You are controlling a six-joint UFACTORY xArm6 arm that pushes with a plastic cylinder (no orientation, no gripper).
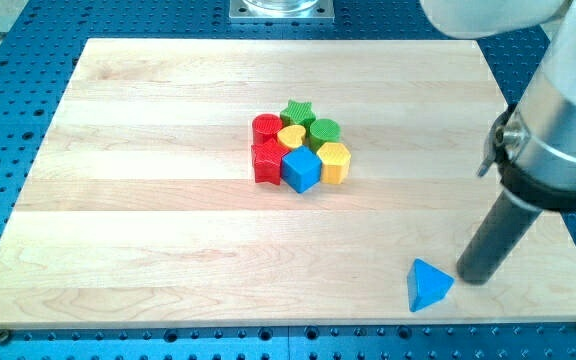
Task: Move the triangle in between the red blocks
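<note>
A blue triangle block point(428, 285) lies near the board's bottom right corner. My tip point(471, 278) rests on the board just to the triangle's right, almost touching it. Two red blocks sit in a cluster at the board's middle: a red cylinder point(265, 128) above a red star-like block point(267, 163), touching each other. The cluster lies far to the upper left of the triangle and tip.
The same cluster holds a green star point(296, 111), a yellow heart point(291, 136), a green round block point(323, 131), a yellow hexagon point(335, 161) and a blue cube point(302, 169). The wooden board point(148, 250) lies on a blue perforated table.
</note>
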